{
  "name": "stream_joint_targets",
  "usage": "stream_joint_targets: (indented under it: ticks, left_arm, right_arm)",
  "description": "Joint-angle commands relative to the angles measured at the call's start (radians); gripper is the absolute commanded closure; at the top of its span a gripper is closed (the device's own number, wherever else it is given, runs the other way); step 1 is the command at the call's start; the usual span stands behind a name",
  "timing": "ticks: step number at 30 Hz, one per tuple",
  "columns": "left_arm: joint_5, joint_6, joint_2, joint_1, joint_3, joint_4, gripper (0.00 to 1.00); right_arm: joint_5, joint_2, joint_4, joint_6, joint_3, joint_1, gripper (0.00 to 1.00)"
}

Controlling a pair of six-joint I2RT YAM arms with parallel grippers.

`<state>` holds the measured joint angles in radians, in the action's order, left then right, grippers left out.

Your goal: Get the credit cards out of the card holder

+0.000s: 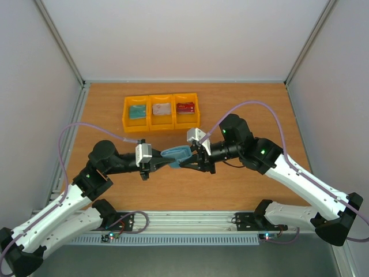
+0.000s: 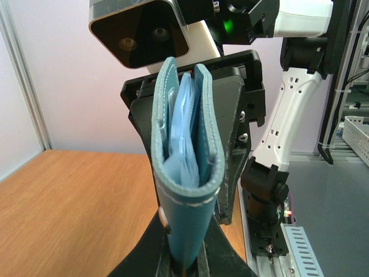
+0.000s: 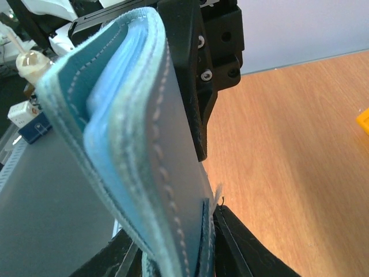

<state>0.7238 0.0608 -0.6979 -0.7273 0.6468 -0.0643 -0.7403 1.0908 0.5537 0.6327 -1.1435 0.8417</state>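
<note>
While both end effectors meet above bench (image 1: 259, 109), card holder (image 1: 176, 154) hangs between them, clear of bench. Grip: left end effector (image 1: 162, 162) clamped on one end of holder, right end effector (image 1: 185, 161) part open around opposite end, flaps splayed. Pale blue layers inside: card or lining, cannot tell. Fingertips largely hidden by holder. Beyond end effectors, three yellow bins (image 1: 161, 126), one card each: teal card (image 1: 137, 111), whitish card (image 1: 161, 109), red card (image 1: 185, 107).

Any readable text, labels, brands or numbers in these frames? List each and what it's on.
None is legible in any view.
Pale print on the red card in the right-hand yellow bin: too small to read.
The card holder: stitching only, no marking visible.
</note>
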Motion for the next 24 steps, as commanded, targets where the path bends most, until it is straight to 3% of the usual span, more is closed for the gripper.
stream_joint_targets:
  ticks: [1, 5, 9, 12, 18, 22, 24]
  left_arm:
    - [0.016, 0.025, -0.004, -0.014, -0.022, 0.045, 1.00]
    - [-0.008, -0.010, -0.004, -0.014, -0.025, 0.029, 1.00]
    - [0.031, -0.063, -0.003, -0.014, -0.022, 0.009, 1.00]
    - [0.015, -0.097, -0.003, -0.015, -0.017, 0.008, 1.00]
    - [0.002, -0.131, -0.007, -0.014, -0.006, -0.016, 1.00]
    - [0.030, -0.177, -0.001, -0.014, -0.013, -0.009, 1.00]
    - [0.041, -0.197, 0.000, -0.014, -0.012, -0.023, 1.00]
  right_arm:
    - [-0.011, -0.037, -0.129, 0.004, -0.022, 0.008, 0.71]
    - [-0.010, -0.043, -0.124, 0.024, -0.018, 0.008, 0.65]
    - [0.035, -0.052, -0.127, 0.033, -0.007, 0.008, 0.76]
    - [0.044, -0.060, -0.117, 0.049, -0.007, 0.008, 0.75]
    - [-0.057, -0.060, 0.006, 0.113, -0.044, 0.008, 0.51]
    - [-0.144, -0.058, 0.245, 0.242, -0.166, 0.007, 0.36]
    - [-0.070, -0.041, 0.378, 0.298, -0.215, 0.007, 0.29]
